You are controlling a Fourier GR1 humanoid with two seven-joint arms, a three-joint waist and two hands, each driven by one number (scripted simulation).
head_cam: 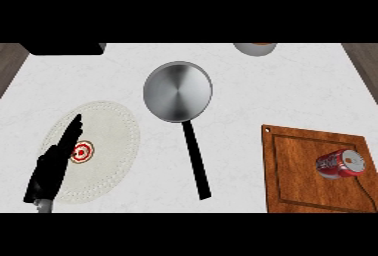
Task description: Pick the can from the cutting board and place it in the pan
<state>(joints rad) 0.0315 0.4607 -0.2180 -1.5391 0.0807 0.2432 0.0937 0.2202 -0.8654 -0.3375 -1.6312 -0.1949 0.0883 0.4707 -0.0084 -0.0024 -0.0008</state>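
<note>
Single head view, steeply down onto the counter (295, 90), left hand (52, 170) at lower-left edge

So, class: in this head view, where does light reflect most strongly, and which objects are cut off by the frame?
Head view: the pan shows a radial metallic sheen; the can has a pale shine on its end; a bowl and a dark object are cropped at the top edge.

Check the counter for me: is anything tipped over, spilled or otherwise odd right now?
The can stands upright on the cutting board, not tipped over. No spill shows. The pan holds nothing. The left hand rests open over the round mat.
</note>
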